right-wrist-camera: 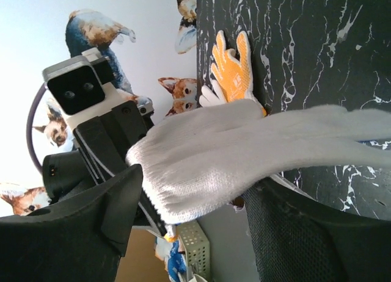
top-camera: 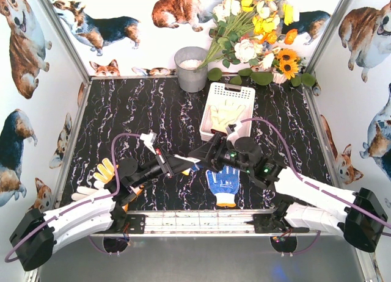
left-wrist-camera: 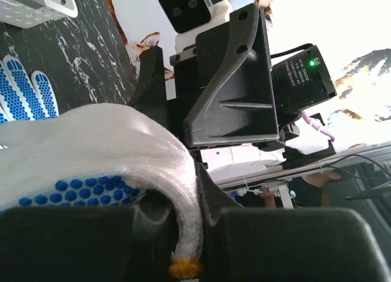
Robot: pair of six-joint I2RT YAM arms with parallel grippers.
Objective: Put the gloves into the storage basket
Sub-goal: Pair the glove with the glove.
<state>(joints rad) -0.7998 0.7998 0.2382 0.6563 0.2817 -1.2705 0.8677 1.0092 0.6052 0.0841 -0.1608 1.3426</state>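
Overhead – wrists close, sharing glove (left-wrist-camera: 91,148)

My R pincer (right-wrist-camera: 194,193) has both fingers (right-wrist-camera: 91,233) spread wide. A white glove (right-wrist-camera: 244,141) is stretched across the gap btwn them and is pinched only by my L pincer. Its bunched end runs left to the L arm, whose wrist cam (right-wrist-camera: 76,90) faces me. Beyond it, an orange-yellow glove (right-wrist-camera: 232,65) lies flat on the black marbled surface (right-wrist-camera: 317,50), w/ another white glove's tip (right-wrist-camera: 209,97) just beside it. Corgi-print wall (right-wrist-camera: 98,32) at left.
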